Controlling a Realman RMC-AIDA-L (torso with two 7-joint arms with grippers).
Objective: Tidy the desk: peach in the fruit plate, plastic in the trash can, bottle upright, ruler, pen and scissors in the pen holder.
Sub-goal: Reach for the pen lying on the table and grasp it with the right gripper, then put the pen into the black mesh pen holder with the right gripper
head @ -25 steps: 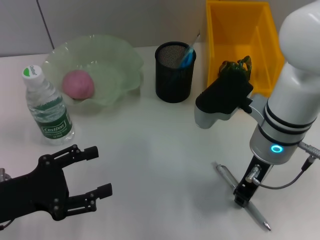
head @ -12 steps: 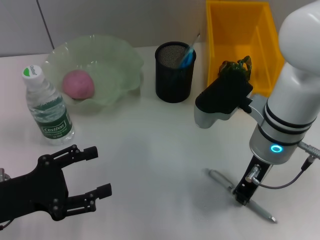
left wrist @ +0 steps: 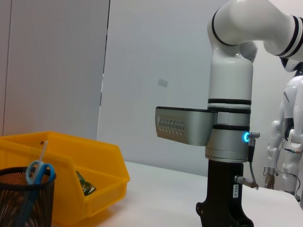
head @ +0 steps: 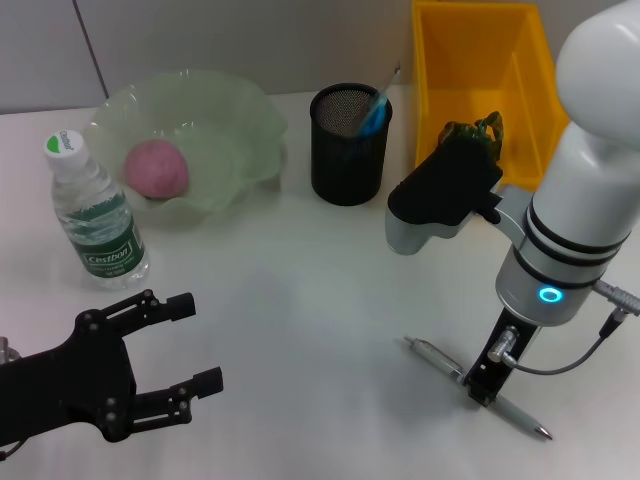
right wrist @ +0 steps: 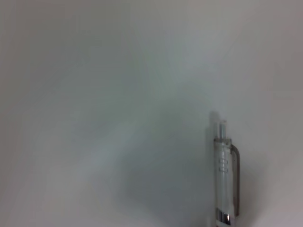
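On the tabletop (head: 300, 320) at your right, the right pincer (head: 484, 385) stands upright over 1 pen (head: 476, 388), touching its middle; it's clamped. Left pincer (head: 190, 375) hovers low at front left, fingers spread, nothing in them. You've got 1 pen holder (head: 349, 145) w/ blue scissors (head: 373, 113) inside, 1 fruit plate (head: 200, 135) w/ 1 peach (head: 156, 168), 1 yellow trash can (head: 480, 75) w/ plastic (head: 470, 133), 1 bottle (head: 95, 215) upright. Right wrist view shows you the pen's clip end (right wrist: 226, 175).
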